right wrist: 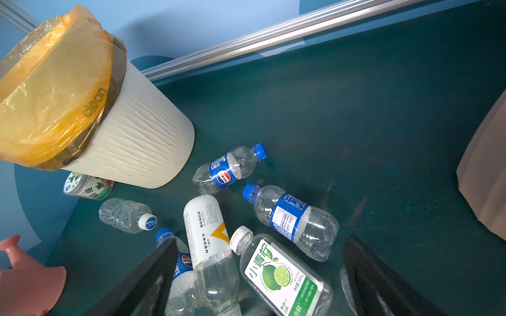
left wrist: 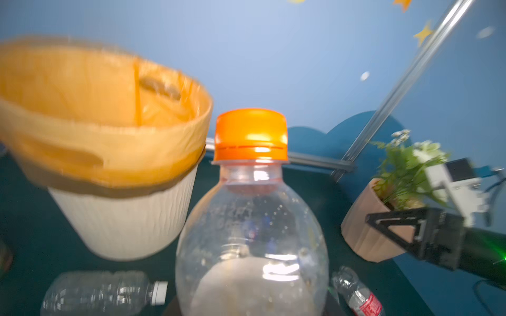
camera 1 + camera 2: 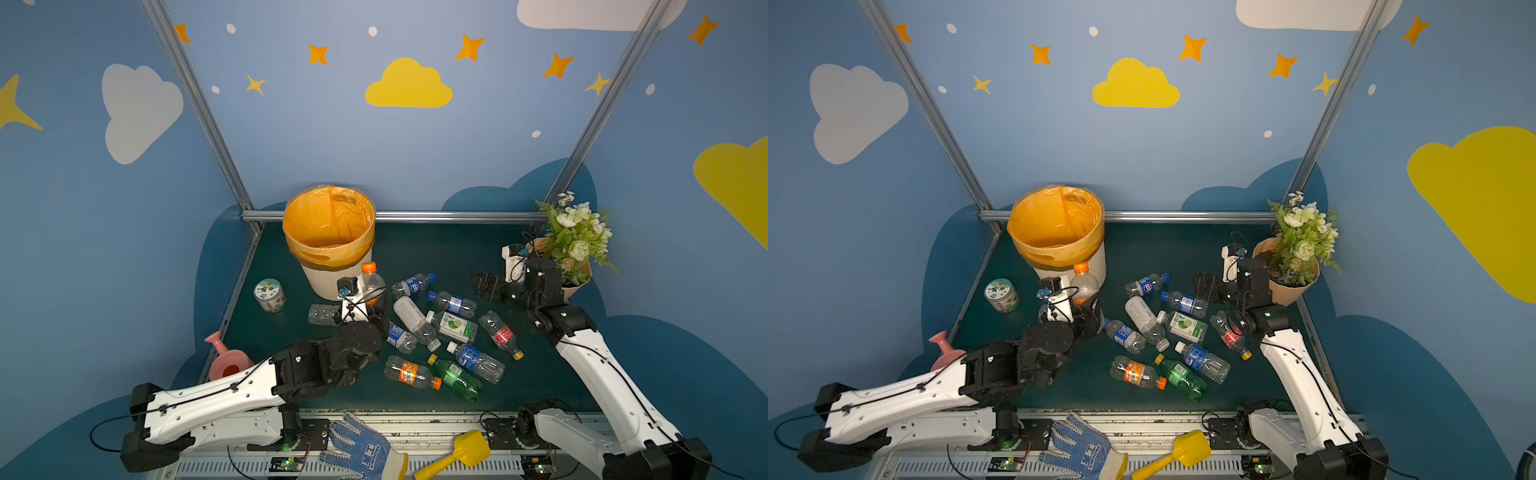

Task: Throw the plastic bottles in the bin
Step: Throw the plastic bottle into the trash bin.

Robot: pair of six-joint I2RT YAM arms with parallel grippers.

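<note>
Upper-centre desk [image 3: 449,253] beside the bag-lined bin [image 3: 322,284] is seen bare; orange-capped bottle [image 3: 371,282] is clamped by left end effector [image 3: 375,306]; right end effector [image 3: 484,286] is spread wide.

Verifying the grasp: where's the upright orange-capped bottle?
In both top views the upright orange-capped bottle is gripped in the left end effector, directly in front of the bin.

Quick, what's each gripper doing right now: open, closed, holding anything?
Left gripper: closed on the orange-capped bottle, held upright.
Right gripper: open, holding nothing.
</note>
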